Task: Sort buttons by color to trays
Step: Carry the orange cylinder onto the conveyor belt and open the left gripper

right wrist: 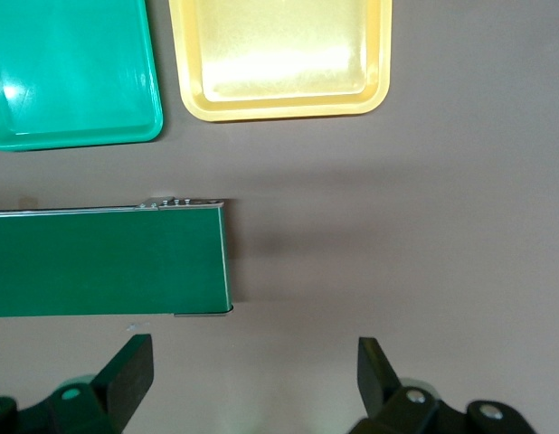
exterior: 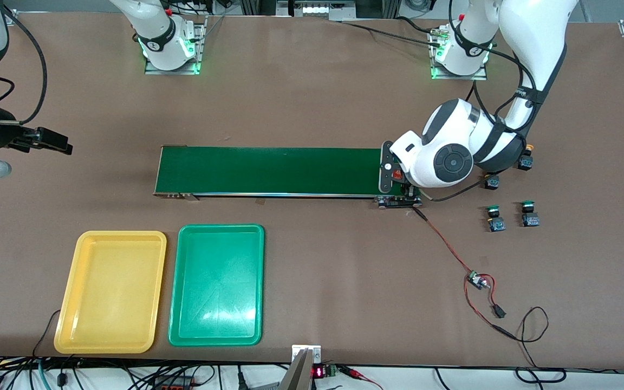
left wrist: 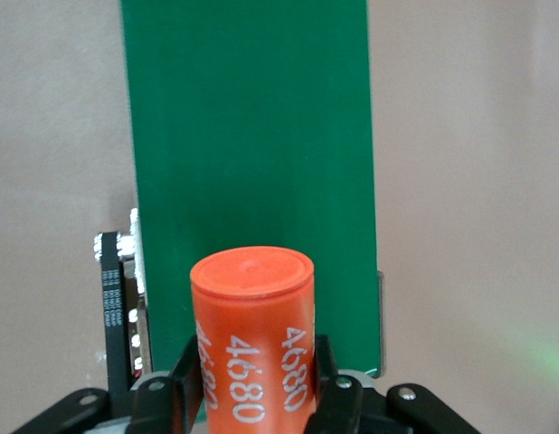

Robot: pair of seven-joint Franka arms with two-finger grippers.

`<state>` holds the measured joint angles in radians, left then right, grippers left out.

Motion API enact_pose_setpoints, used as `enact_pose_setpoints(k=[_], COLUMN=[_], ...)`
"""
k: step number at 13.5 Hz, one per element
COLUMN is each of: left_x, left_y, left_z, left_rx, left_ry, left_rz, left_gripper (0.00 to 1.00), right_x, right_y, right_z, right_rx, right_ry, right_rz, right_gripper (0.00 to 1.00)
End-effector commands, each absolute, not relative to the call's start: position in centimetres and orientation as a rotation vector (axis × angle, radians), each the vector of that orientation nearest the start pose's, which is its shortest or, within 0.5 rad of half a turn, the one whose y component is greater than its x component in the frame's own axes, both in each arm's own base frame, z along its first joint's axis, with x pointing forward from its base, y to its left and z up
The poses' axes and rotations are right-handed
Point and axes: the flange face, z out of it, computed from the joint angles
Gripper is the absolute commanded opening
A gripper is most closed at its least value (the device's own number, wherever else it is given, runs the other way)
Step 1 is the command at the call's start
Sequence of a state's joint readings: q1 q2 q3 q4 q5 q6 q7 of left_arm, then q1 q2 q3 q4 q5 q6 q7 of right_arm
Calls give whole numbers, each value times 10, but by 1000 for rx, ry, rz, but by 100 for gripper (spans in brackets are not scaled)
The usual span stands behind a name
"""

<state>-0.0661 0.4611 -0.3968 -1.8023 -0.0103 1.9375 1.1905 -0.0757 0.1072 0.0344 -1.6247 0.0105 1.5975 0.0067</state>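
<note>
My left gripper (left wrist: 253, 362) is shut on an upright orange cylinder (left wrist: 252, 307) with white print and holds it over the end of the dark-green conveyor belt (left wrist: 252, 117) at the left arm's end of the table. Two green-capped buttons (exterior: 494, 218) (exterior: 528, 214) stand on the table past that end of the belt. Two more buttons are partly hidden by the left arm, one with a yellow cap (exterior: 526, 158) and one with its cap hidden (exterior: 492, 182). My right gripper (right wrist: 253, 353) is open and holds nothing, over bare table at the right arm's end. The yellow tray (exterior: 111, 238) and green tray (exterior: 220, 230) hold nothing.
The conveyor belt (exterior: 268, 170) runs across the table's middle, and the trays lie side by side nearer the front camera than it. A red-and-black wire with a small circuit board (exterior: 477, 279) trails from the belt's motor end (exterior: 398, 201) toward the table's front edge.
</note>
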Motion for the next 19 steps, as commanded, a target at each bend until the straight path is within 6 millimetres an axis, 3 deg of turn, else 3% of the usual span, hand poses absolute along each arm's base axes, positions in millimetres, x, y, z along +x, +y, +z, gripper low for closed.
enact_pose_setpoints(k=[1,6,7,8,9,10,13,16,17,19], left_x=[549,539,538,538,536,537,537,545,557,588], left_y=[-255,-255,-257,-260,-263,-263,-270,-266,-255,-207], left_z=[279,248,242,241,241,245,268,316,335,350], left_rx=[-2232,-2249,-2251,-2248,-2251,-2249,-2228,-2210,-2226,-2325], left_ry=[2556,2537,2541,2544,2543,2542,2545,2521,2490,2367], left_rz=[362,302,306,303,302,293,247,207,182,107], left_gripper=[0,0,3,12,42,99,100,100,100,100], right_x=[580,580,580,580,580,580,580,580,580,580], right_y=[-19,-18,-18,-17,-17,-18,-16,-15,-15,-15], right_z=[547,547,547,548,548,548,548,547,547,547], right_rx=[-3103,-3104,-3104,-3104,-3104,-3104,-3104,-3104,-3104,-3104], right_ry=[72,74,81,81,79,74,81,79,79,79], right_rz=[209,209,209,209,207,207,207,210,210,212], right_gripper=[100,100,100,100,100,100,100,100,100,100])
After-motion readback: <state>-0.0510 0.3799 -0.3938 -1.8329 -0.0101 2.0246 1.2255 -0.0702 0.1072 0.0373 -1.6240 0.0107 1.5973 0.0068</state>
